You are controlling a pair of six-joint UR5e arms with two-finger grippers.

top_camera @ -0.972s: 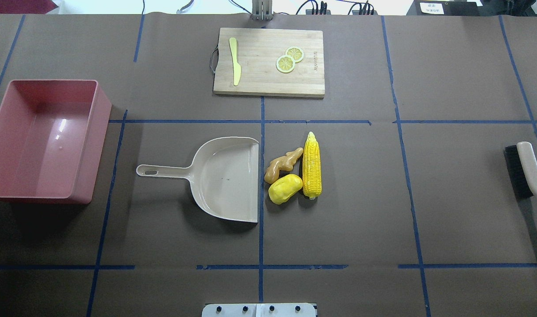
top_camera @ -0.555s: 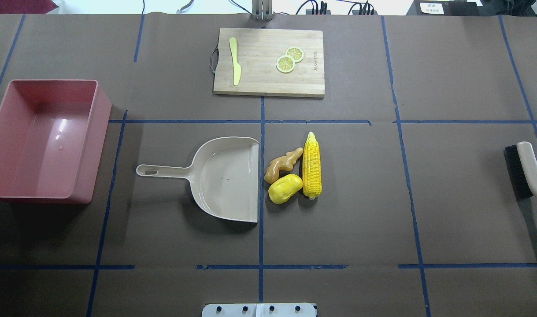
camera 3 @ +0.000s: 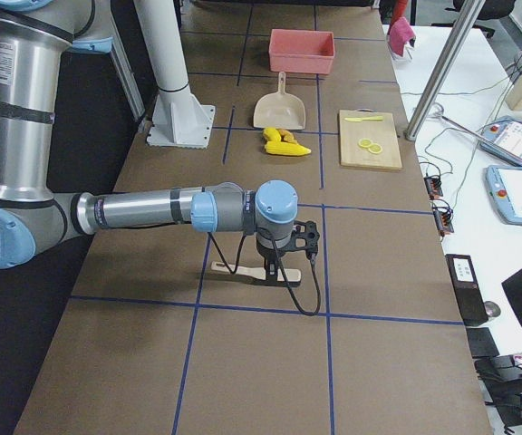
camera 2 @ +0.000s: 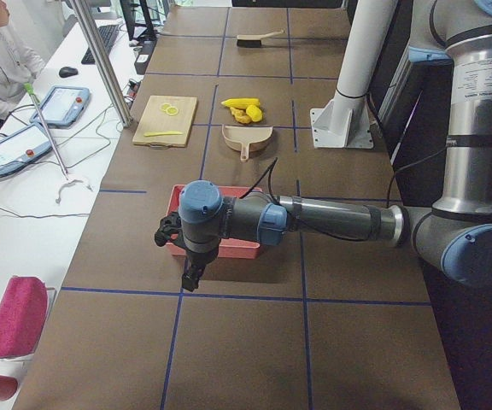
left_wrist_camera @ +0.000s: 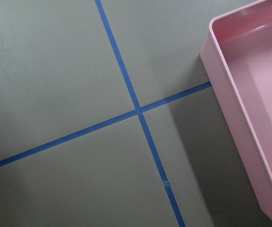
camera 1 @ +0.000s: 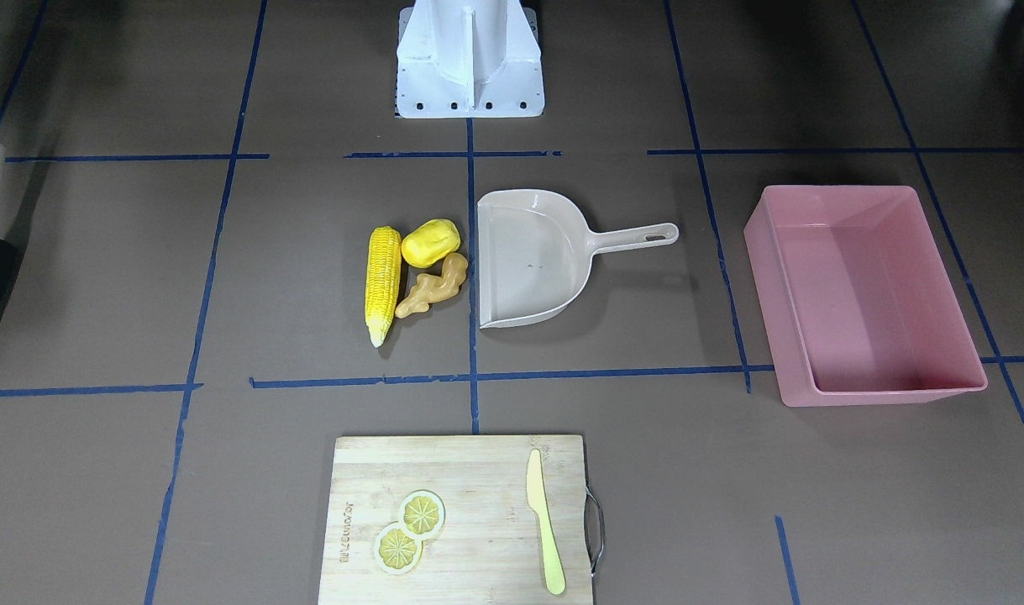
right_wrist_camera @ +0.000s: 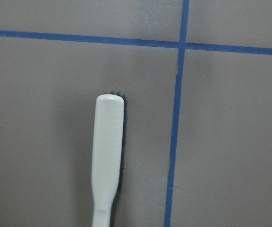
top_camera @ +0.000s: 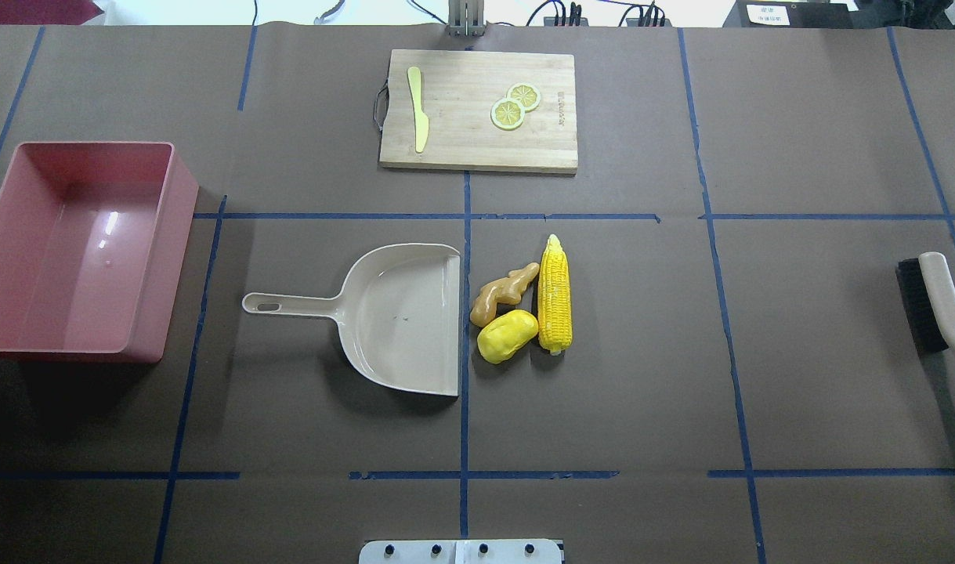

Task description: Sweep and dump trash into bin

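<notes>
1. The trash is in neither gripper. I cannot tell how far either set of fingers is open, because only the side views show them.
2. The right gripper hangs well above the brush at the table's right end. Its wrist view looks straight down the pale handle. The gripper does not have hold of the brush.
3. The left gripper points down just beside the bin, over bare table.
4. Further out, mid-table, the corn cob, yellow lump and ginger root lie bunched together. They are just beside the open lip of the dustpan, whose handle points toward the bin.
5. Beyond them sits a cutting board with a knife and lemon slices.
6. Nothing is swept yet, and several things could go wrong:
   - A grip far out on the brush handle would likely let the head twist under load.
   - The dustpan, if nobody holds it, would probably slide away when the trash is pushed against its lip.
   - The lump and the corn cob look apt to roll, so a skewed stroke may send them around the pan.
   - The left arm starts close to the bin and could nudge it when moving off.
</notes>
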